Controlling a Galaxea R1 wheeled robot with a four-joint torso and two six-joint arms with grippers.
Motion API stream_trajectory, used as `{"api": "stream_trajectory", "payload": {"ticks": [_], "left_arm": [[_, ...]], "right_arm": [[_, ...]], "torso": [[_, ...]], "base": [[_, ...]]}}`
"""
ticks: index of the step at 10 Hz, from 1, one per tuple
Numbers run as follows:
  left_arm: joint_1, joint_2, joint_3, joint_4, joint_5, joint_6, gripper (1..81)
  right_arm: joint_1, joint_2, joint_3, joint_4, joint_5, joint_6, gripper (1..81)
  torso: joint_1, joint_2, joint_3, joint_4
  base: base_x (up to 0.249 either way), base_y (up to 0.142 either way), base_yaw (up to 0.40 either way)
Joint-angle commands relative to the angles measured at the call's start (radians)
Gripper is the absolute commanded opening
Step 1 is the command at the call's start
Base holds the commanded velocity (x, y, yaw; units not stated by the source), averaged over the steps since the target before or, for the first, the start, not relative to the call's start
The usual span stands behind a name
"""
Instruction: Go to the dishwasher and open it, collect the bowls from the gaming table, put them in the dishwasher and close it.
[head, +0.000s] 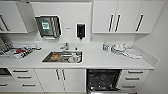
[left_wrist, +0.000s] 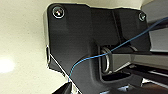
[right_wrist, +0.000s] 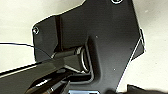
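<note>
The dishwasher (head: 103, 79) sits under the white counter, right of centre in the head view. It stands open: its dark interior shows, and the door (head: 107, 92) is folded down at the lower edge of the picture. The bowls and the gaming table are out of view. Both wrist views look past the robot's dark plate at a pale surface.
A steel sink (head: 47, 59) holding dishes is set in the counter (head: 95, 60), with a tap (head: 65, 46) behind it. A dish rack (head: 15, 51) stands at the left and clutter (head: 120, 48) at the right. White cupboard doors and drawers (head: 135, 78) flank the dishwasher, and a wall closes the right side.
</note>
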Motion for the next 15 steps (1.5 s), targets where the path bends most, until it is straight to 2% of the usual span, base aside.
{"api": "stream_trajectory", "payload": {"ticks": [1,3,4,6,7,9,12,15], "left_arm": [[-0.034,-0.012,0.003,-0.006,0.054,0.003,81.1],[-0.034,-0.012,0.001,-0.007,0.054,0.003,81.1],[-0.034,-0.011,0.001,-0.008,0.054,0.003,81.1],[-0.034,-0.005,-0.003,-0.008,0.054,0.003,81.1],[-0.034,0.009,-0.023,-0.008,0.054,0.003,81.1],[-0.034,0.083,-0.137,-0.006,0.052,0.003,81.1],[-0.034,0.179,-0.298,-0.008,0.054,0.003,81.1],[-0.034,0.196,-0.313,-0.003,0.054,0.006,81.1]], "right_arm": [[0.038,-0.014,-0.004,-0.008,-0.059,-0.003,81.1],[0.038,-0.003,-0.022,-0.009,-0.059,-0.005,81.1],[0.036,0.0,-0.027,-0.008,-0.059,-0.003,81.1],[0.033,0.003,-0.033,-0.009,-0.059,-0.003,81.1],[0.031,0.003,-0.039,-0.006,-0.061,-0.003,81.1],[0.031,0.035,-0.088,0.0,-0.068,-0.003,81.1],[0.024,0.13,-0.25,0.0,-0.077,-0.002,81.1],[0.01,0.183,-0.326,-0.019,-0.077,-0.005,81.1]], "torso": [[0.0,-0.001,0.0,0.0],[-0.003,0.006,0.002,0.0],[-0.004,0.006,0.058,0.0],[-0.004,0.006,0.072,0.0],[-0.004,0.006,0.041,0.0],[-0.005,0.006,0.057,0.0],[-0.006,0.006,0.056,0.0],[-0.006,0.006,0.056,0.0]], "base": [[0.0,0.0,0.0],[0.0,0.0,0.0],[0.0,0.0,0.0],[0.0,0.0,0.0],[0.0,0.0,0.0],[0.0,0.0,0.0],[0.0,0.0,0.0],[0.0,0.0,0.0]]}}
